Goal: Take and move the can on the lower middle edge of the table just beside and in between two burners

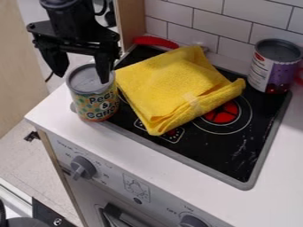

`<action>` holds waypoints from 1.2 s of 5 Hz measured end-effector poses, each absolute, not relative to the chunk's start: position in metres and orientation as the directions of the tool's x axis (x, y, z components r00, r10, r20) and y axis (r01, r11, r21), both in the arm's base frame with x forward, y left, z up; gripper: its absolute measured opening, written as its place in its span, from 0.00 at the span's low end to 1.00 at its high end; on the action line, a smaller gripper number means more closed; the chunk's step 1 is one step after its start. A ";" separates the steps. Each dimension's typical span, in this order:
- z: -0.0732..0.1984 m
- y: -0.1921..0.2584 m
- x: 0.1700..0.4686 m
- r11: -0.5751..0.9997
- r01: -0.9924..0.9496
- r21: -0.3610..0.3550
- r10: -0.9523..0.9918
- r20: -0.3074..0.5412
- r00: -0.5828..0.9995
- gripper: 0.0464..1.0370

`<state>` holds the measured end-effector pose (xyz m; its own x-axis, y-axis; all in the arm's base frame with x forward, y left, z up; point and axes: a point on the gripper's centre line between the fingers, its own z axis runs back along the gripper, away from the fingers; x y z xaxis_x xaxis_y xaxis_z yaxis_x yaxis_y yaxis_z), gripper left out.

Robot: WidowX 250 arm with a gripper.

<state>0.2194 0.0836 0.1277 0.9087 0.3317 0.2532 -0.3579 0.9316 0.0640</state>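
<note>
Camera view: I have the gripper (82,78) to the left of the yellow cloth (177,84), its two fingers spread apart and pointing down at the top of the can (95,95). One finger hangs just off the can's outer side; the other overlaps the lid, and I can't tell from here whether it touches. The can stands upright, just left of the cloth, on the near left corner of the stovetop (222,166).

By its look, I judge it a rigid metal can, smooth on the paper label, probably light if it's an empty toy and rather heavier if full. It won't squash, so a firm squeeze is safe, but the round wall could slip or turn between the fingers. I'd take it by opposite sides, a little below the rim, and centre the gripper over it first; closing as things lie may just push it sideways or tip it.

I read the goal as the near middle edge, in front of the cloth, between the burners. The red burner (223,114) peeks out from the cloth's right side. I'd lift the can clear of the cloth, since soft folds could snag and drag along.
</note>
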 end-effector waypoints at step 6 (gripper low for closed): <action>0.140 0.157 0.281 0.688 -0.725 0.006 0.654 0.428 0.624 0.96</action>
<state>0.2813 0.1571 0.1395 0.6242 0.6539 0.4276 -0.7254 0.6883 0.0062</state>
